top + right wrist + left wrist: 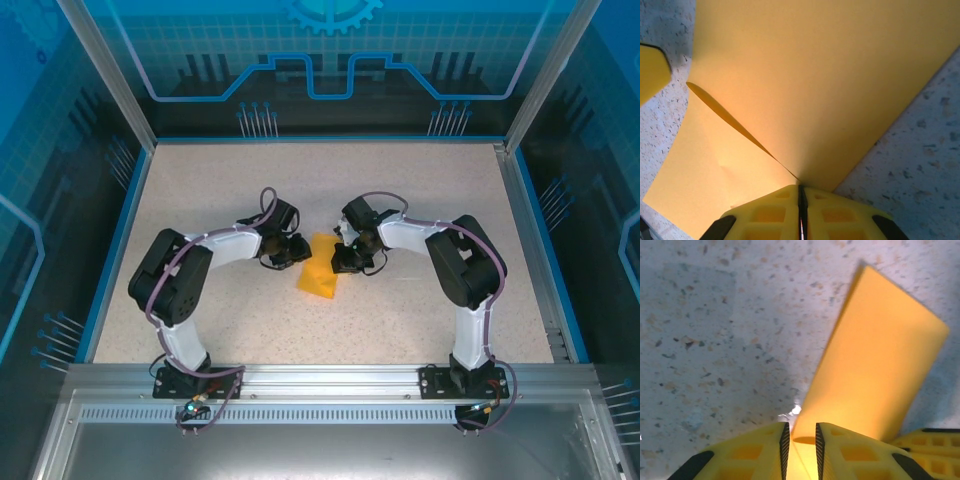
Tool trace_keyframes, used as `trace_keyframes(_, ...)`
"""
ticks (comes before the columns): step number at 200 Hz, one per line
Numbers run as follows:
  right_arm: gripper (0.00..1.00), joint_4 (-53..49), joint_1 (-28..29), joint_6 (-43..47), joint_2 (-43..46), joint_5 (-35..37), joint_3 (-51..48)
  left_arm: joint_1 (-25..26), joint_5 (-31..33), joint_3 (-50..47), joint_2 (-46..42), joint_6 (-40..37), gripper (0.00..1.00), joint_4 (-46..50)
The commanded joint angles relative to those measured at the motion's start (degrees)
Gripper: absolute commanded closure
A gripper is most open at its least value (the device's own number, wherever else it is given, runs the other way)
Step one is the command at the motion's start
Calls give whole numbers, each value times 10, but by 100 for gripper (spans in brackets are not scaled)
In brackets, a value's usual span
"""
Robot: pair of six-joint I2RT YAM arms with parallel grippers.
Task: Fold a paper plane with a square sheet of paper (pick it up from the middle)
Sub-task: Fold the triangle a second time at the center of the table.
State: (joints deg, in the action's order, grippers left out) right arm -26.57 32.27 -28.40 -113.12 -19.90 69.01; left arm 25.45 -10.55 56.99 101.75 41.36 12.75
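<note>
On the table [420, 200], right gripper [800, 188] pinches paper [815, 90]; left gripper [800, 426] seemingly straddles it.

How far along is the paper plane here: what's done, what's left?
Done: the square sheet of paper is already doubled over along one fold. In hand: the right gripper is shut on the sheet where its two layers meet; the left gripper stands slightly parted around another edge. Left: no pointed dart shape yet, so most folds likely remain.
</note>
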Motion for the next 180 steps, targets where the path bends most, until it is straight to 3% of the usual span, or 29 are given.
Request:
trace_keyframes(1, 90, -45, 7, 8, -56, 95, -28, 7, -35, -21, -55, -18, 75, -34)
trace_keyframes(53, 90, -42, 7, 6, -60, 89, -28, 44, -75, -37, -46, -14, 80, -57)
trace_keyframes(180, 90, -20, 8, 6, -4, 38, -5, 46, -35, -41, 38, 18, 88, -16)
